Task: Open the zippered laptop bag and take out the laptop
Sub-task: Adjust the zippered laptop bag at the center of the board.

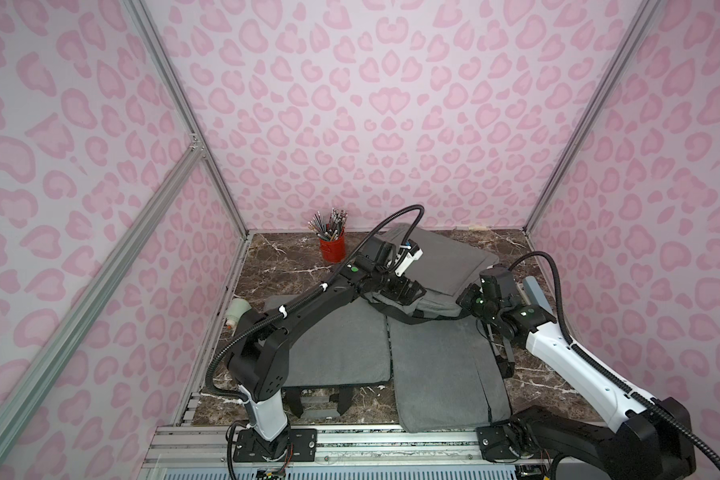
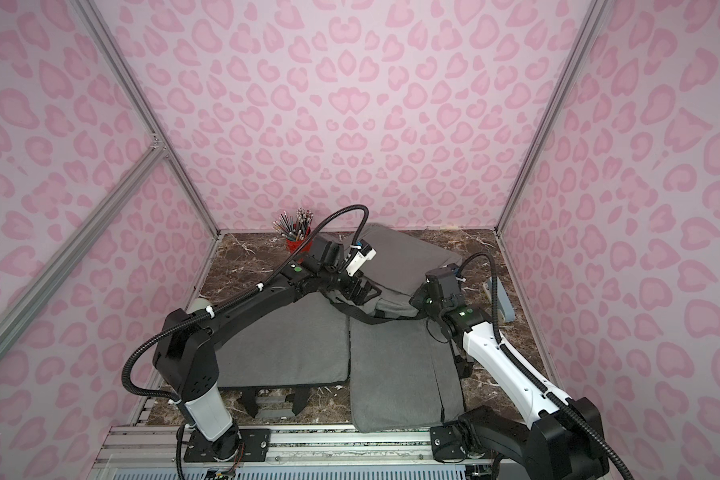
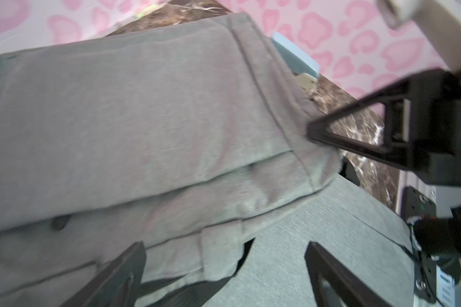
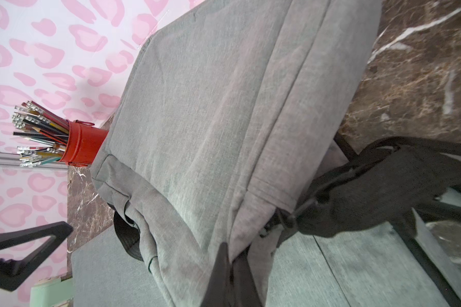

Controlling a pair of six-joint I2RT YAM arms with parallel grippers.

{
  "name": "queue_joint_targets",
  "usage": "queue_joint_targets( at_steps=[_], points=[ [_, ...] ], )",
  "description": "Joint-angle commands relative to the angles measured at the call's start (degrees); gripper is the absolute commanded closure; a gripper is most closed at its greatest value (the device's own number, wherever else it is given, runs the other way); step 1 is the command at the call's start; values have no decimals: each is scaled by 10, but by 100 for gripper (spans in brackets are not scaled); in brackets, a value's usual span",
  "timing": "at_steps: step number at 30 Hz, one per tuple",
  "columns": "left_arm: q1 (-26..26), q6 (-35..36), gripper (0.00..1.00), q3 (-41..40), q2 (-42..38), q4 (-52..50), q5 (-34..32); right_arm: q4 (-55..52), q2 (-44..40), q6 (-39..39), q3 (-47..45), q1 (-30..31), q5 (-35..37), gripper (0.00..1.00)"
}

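Grey fabric fills the middle of the table (image 1: 275, 266) in both top views: the laptop bag (image 1: 445, 257) lies toward the back, its near edge resting over two flat grey mats (image 1: 441, 365) that cover the front half of the marble top. No laptop shows anywhere; the bag looks closed, though the zip itself is too blurred to make out.

And the left gripper (image 3: 224, 268) is right there at the bag's near edge, jaws spread wide, one finger (image 3: 112, 276) low over the fabric and nothing between them. In a top view it sits at the bag's front left corner (image 1: 400, 291), just by the black shoulder strap (image 1: 416, 318) that trails across the mats.

Over on the other side, the right gripper (image 4: 232, 271) is clamped tight on the bag's fabric at the near right corner, the cloth bunched up where the fingers pinch it. The left wrist view shows that same right gripper (image 3: 312, 130) with its tip pressed into the corner of the bag.

Beside the bag on the left stands a red pencil cup (image 1: 332, 246), full of pencils. A pale blue flat object (image 1: 537, 295) lies at the right edge of the table, partly behind the right arm.
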Motion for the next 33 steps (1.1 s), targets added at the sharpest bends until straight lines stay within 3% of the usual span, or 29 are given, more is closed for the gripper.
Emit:
queue_joint_targets(
  at_steps=[1, 8, 15, 18, 27, 29, 33],
  points=[
    [-17, 88, 4, -23, -1, 78, 53, 52, 4, -15, 4, 1, -43, 100],
    [-55, 196, 6, -54, 24, 124, 42, 72, 8, -4, 2, 0, -73, 100],
    [-58, 210, 22, -14, 66, 122, 37, 71, 6, -4, 1, -3, -82, 100],
    [-60, 211, 37, 7, 80, 108, 33, 70, 6, -7, 1, -4, -84, 100],
    [-59, 200, 95, 18, 84, 100, 37, 70, 4, -19, -6, -12, -94, 100],
    [-58, 193, 97, 26, 85, 94, 38, 69, 2, -29, -9, -20, -94, 100],
    [-47, 147, 97, 66, 100, 67, 58, 67, -9, -82, -19, -51, -110, 73]
  ],
)
